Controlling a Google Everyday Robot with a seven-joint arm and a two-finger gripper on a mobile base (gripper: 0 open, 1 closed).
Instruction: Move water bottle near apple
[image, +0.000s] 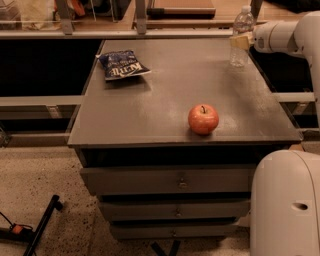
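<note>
We take the apple (203, 119) as our mark: it sits upright, stem up, on the grey table (160, 95), close to the front edge and somewhat right of the middle. The water bottle (243, 22) stands upright well behind the apple and a little to its right, at the table's far right corner, white cap on top - well apart from the fruit. The gripper (240, 41) is back there too, reaching in from the right of the apple on a white arm (282, 36); its pale tip lies across the bottle's middle, at about half the bottle's height. The jaws are clamped on the bottle. Far to the left of the apple and behind it, near the table's far left corner, 1 dark blue chip bag (121, 65) lies flat. Below the apple, under the tabletop, we see 3 drawer fronts (175, 181) stacked one over another. To the lower right of the apple, in front of the table, a rounded white robot body (285, 202) fills the corner - and far to the lower left, a black bar (42, 224) lies on the speckled floor.
</note>
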